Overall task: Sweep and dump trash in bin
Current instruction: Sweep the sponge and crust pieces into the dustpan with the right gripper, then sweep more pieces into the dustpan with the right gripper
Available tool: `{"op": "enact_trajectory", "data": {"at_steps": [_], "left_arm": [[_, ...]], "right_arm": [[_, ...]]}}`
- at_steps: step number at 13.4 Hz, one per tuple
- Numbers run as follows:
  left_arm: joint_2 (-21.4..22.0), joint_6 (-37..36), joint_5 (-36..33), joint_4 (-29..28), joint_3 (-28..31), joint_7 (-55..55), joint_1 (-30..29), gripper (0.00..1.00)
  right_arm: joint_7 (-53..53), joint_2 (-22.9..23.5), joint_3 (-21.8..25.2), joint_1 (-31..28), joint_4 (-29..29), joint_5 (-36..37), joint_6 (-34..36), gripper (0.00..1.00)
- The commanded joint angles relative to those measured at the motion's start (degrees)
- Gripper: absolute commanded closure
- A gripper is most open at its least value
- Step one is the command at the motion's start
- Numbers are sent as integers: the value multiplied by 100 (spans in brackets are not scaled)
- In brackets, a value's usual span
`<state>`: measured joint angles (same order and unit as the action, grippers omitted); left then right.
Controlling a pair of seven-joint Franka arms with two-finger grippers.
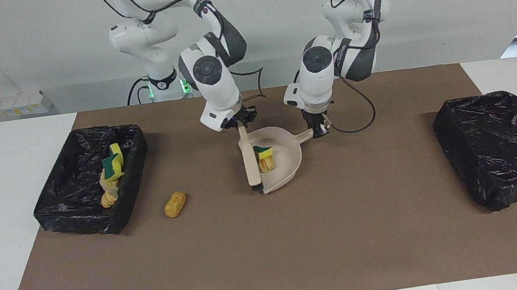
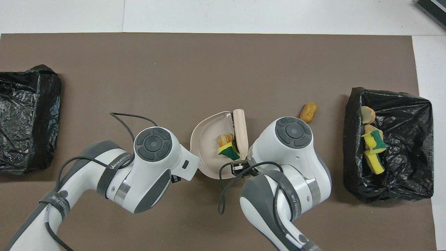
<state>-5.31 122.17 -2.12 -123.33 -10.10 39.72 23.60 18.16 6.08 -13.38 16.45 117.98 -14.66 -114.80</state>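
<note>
The beige dustpan [image 1: 285, 161] [image 2: 205, 143] rests on the brown mat, and my left gripper [image 1: 319, 129] is shut on its handle. My right gripper [image 1: 239, 120] is shut on the beige brush [image 1: 250, 158] [image 2: 240, 127], whose bristles stand at the pan's mouth. Trash lies inside the pan: a green-and-yellow sponge chunk [image 1: 263, 151] [image 2: 228, 151] and a tan bread-like piece [image 1: 266, 165] [image 2: 224, 138]. Another tan piece of trash [image 1: 175, 204] [image 2: 308, 112] lies loose on the mat between the pan and the bin [image 1: 131, 181] [image 2: 411, 174], which holds several trash bits [image 1: 110, 177] [image 2: 373, 150].
A second box wrapped in a black bag [image 1: 503, 147] [image 2: 28, 118] stands at the left arm's end of the table. The brown mat [image 1: 272, 253] covers most of the white table.
</note>
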Motion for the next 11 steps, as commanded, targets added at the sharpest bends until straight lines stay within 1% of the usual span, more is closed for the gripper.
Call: {"op": "enact_trajectory", "data": {"at_steps": [1, 2, 3, 6, 8, 11], "left_arm": [[4, 316, -87, -183, 26, -157, -22, 100], [-5, 351, -87, -183, 26, -157, -23, 100], [-5, 377, -78, -191, 26, -157, -40, 100], [-22, 447, -43, -183, 26, -157, -110, 100], [-22, 457, -25, -174, 26, -157, -128, 100], [-40, 483, -25, -174, 17, -157, -198, 100]], "right_arm": [[-574, -160, -33, -264, -29, -98, 81, 100], [-785, -160, -33, -299, -30, -107, -6, 100], [-674, -160, -33, -326, 5, -194, -24, 100], [-717, -221, -24, -370, 76, -116, -7, 100], [-534, -248, -24, -353, 128, -124, -77, 100], [-94, -266, -68, -221, 392, -159, -568, 100]]}}
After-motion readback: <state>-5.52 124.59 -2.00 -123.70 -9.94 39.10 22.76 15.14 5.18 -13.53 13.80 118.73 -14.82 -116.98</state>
